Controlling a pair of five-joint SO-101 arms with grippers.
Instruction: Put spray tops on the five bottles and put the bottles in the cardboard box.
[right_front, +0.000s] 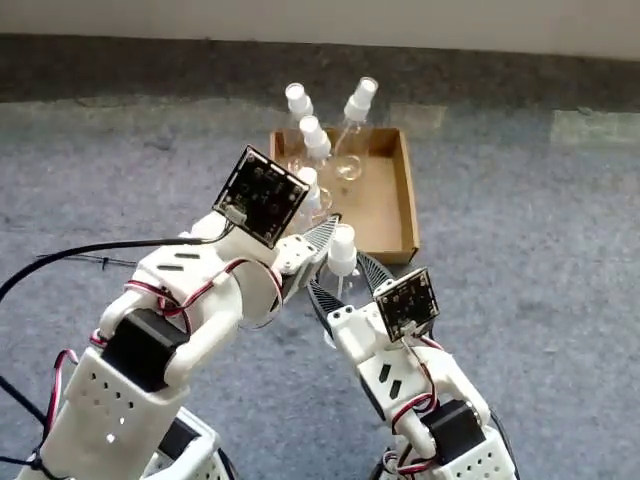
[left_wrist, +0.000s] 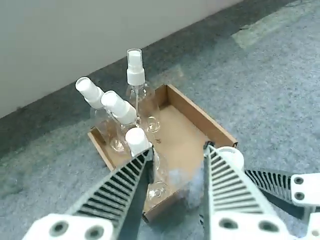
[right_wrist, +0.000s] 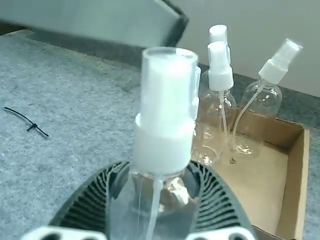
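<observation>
Grey carpeted surface (right_front: 540, 330), pale wall (right_front: 450, 18) behind (dark strip (right_front: 120, 65) at its foot)

No letters, numbers, labels or signs can be read here; the clear bottles (right_front: 352, 140) are plain, and the cardboard box (right_front: 410, 190) is plain too.

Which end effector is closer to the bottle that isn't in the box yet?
Right. The right end effector grips that bottle, holding it upright. The left end effector hangs open just beside it, at the cardboard box's near end.
</observation>
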